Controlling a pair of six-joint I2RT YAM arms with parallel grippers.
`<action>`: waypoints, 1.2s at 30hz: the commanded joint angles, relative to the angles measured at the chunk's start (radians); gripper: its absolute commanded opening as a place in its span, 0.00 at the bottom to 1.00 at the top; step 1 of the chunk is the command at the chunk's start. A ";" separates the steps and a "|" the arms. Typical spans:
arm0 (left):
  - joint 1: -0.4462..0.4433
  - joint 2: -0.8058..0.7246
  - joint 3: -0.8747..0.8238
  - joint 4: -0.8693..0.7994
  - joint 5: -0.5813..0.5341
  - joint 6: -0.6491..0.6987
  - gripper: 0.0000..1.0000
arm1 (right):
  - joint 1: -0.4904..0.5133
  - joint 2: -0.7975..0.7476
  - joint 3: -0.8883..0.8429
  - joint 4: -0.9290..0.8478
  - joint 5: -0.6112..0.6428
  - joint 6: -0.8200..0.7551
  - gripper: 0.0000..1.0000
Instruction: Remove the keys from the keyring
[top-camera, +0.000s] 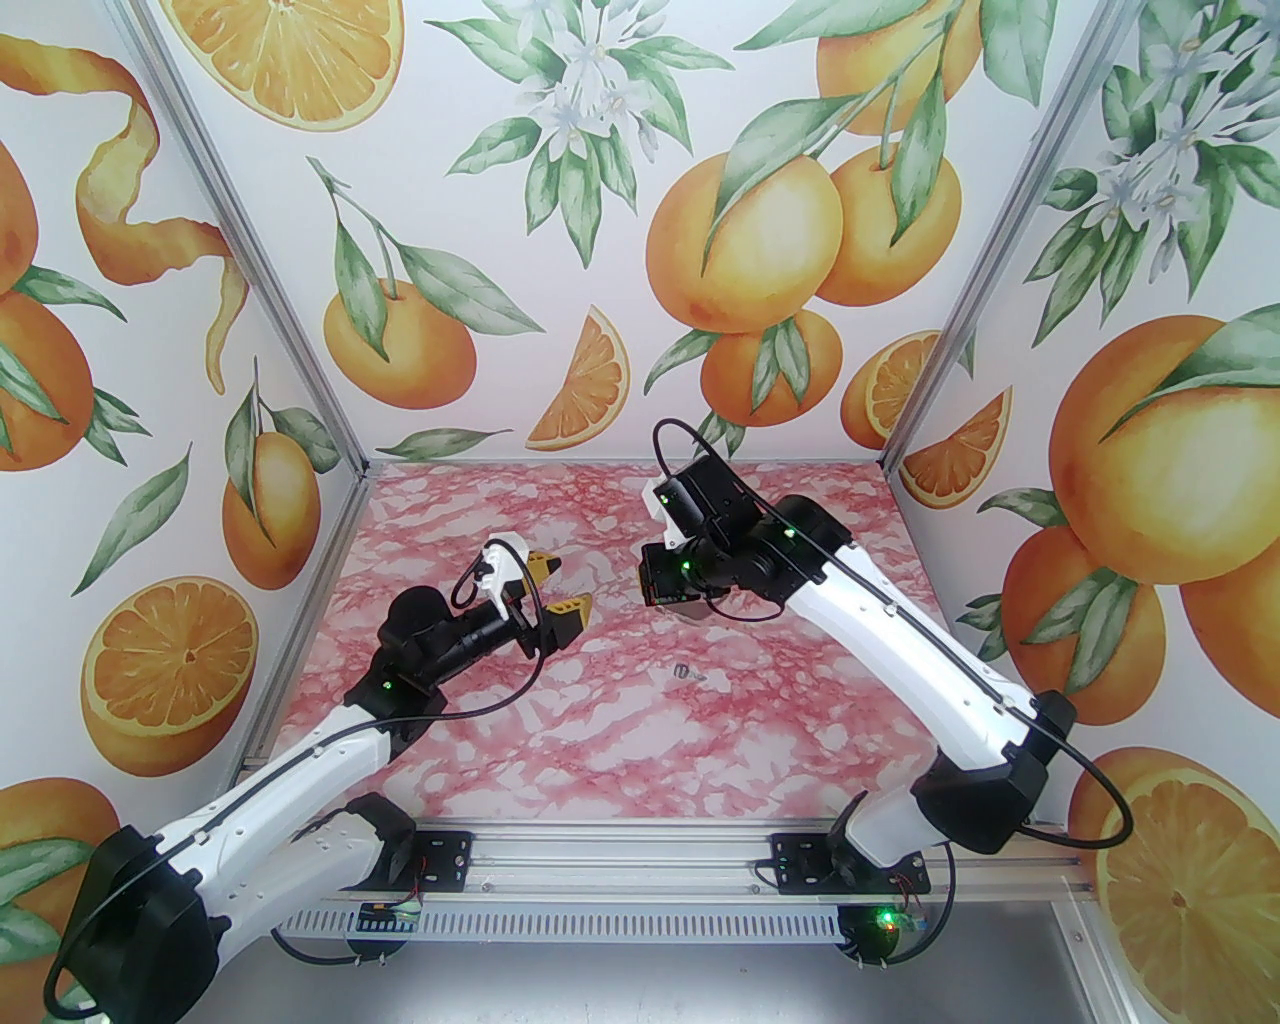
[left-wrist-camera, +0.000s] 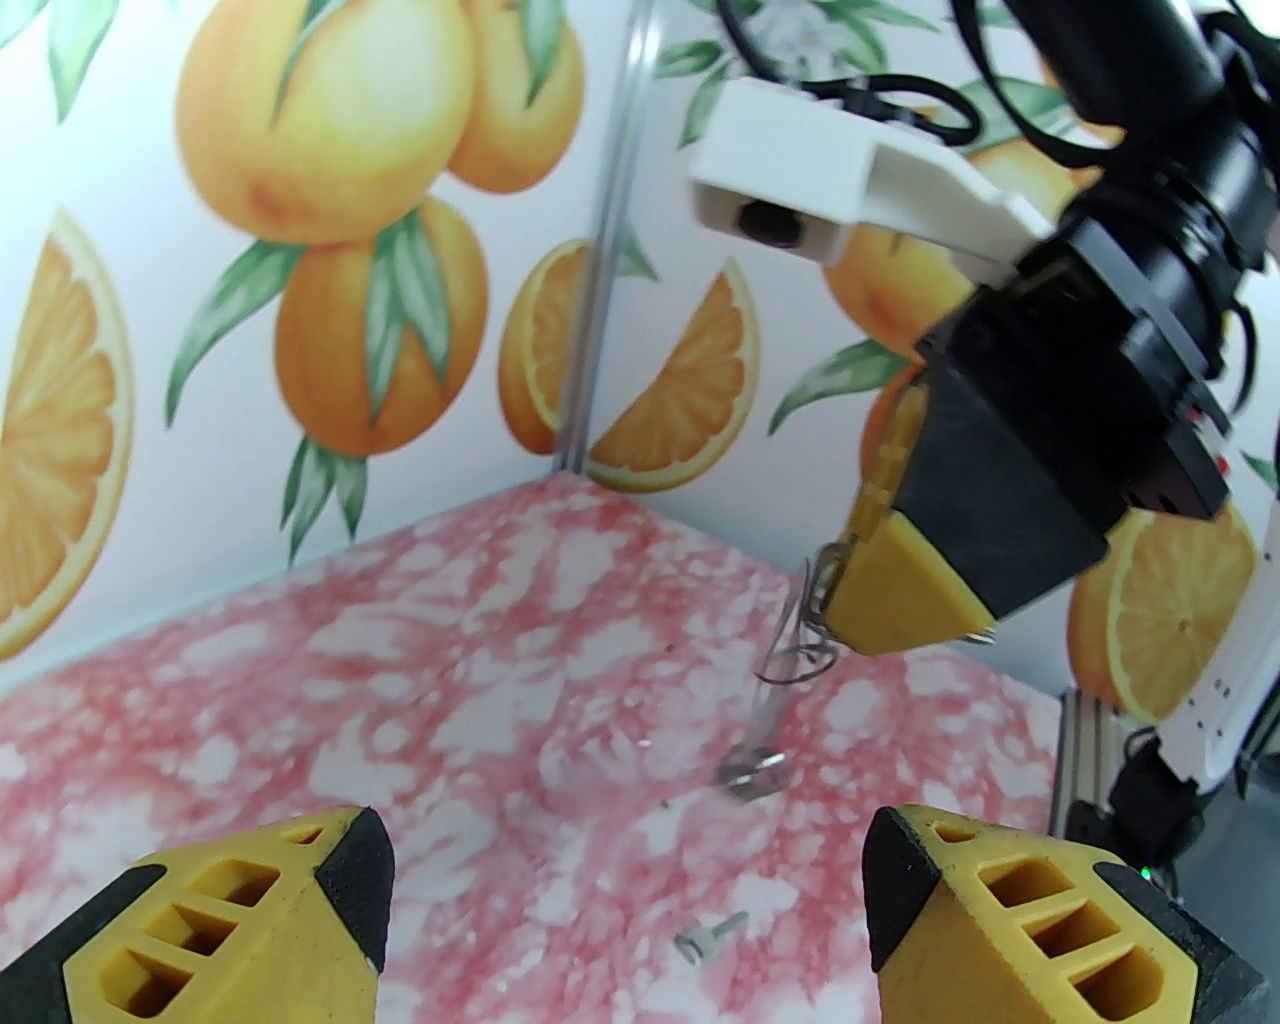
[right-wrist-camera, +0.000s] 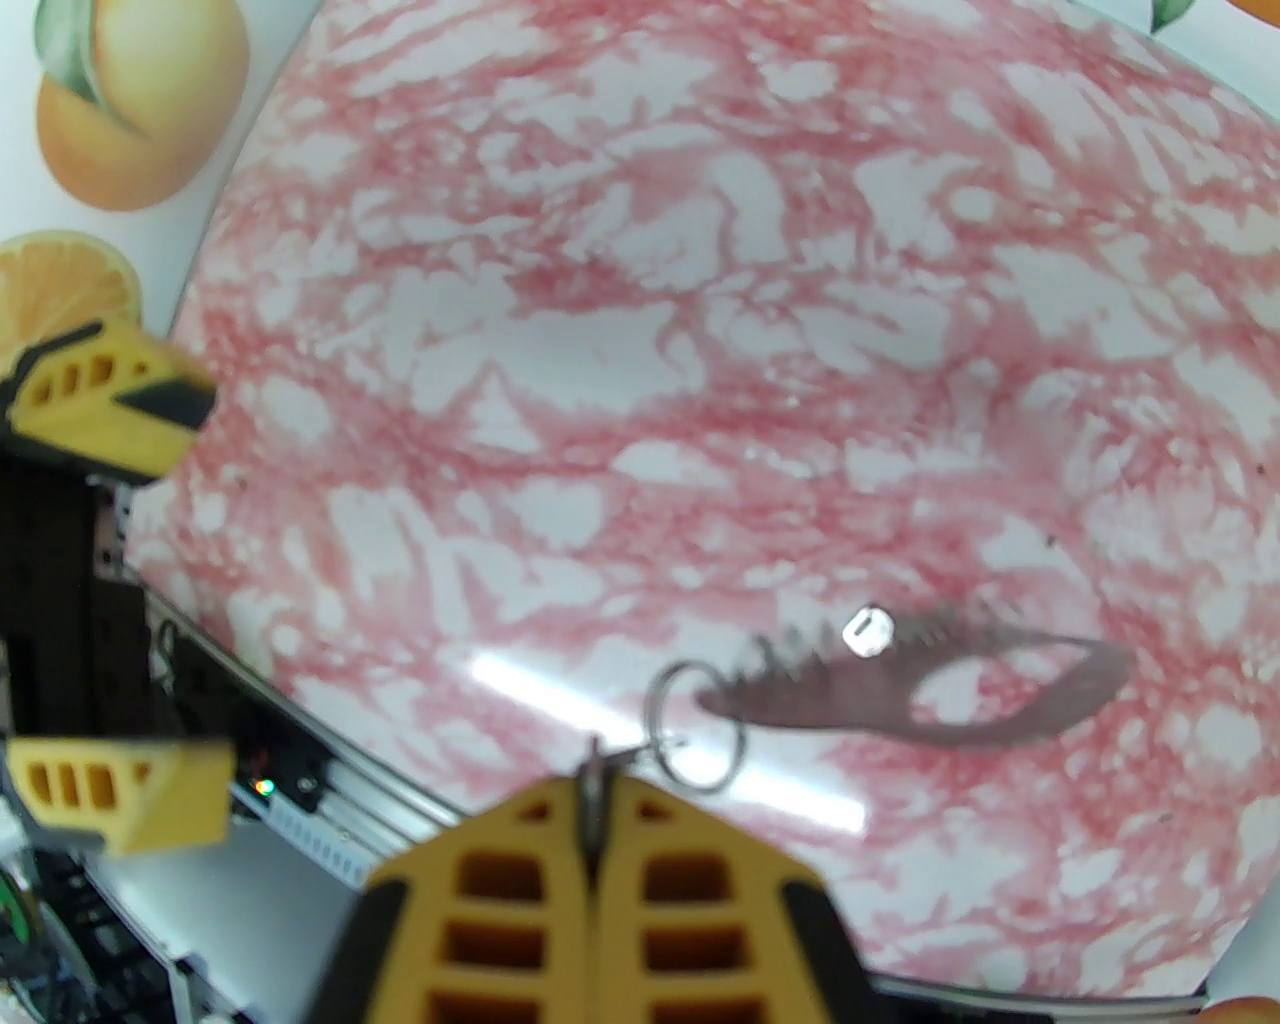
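The pink-and-white marbled tabletop (top-camera: 520, 720) carries both arms at its near edge. The left tool (left-wrist-camera: 625, 860) hangs above it with its yellow-and-black fingers spread wide and nothing between them, pointing across at the right tool (right-wrist-camera: 597, 790). The right tool's yellow fingers are pressed together, pinching a thin sliver of metal that joins a small silvery wire ring (right-wrist-camera: 697, 730) just past the fingertips. The dark grey oblong metal keyring (right-wrist-camera: 800, 700), with a large oval opening and a toothed row along one edge, shows blurred just beyond that ring. Its narrow end overlaps the ring and the rest stretches away from the right tool. Whether it is threaded on the ring I cannot tell. From the left wrist, thin wire loops hang at the right tool's tip, and a faint smeared strip runs down from them toward the tabletop, well ahead of the left fingers. One tiny silvery-grey metal key (left-wrist-camera: 705, 940) lies flat on the tabletop, apart from both tools. It sits in front of the right tool, nearer the arm bases, and below the gap of the left tool.
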 joint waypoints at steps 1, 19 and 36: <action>-0.019 0.016 -0.031 0.157 0.054 0.057 0.82 | 0.004 -0.020 0.035 -0.030 -0.016 0.040 0.00; -0.134 0.144 -0.012 0.319 0.006 0.100 0.78 | 0.016 -0.024 0.062 0.034 -0.074 0.126 0.00; -0.206 0.274 -0.027 0.521 -0.264 0.085 0.69 | 0.025 -0.049 0.023 0.121 -0.093 0.182 0.00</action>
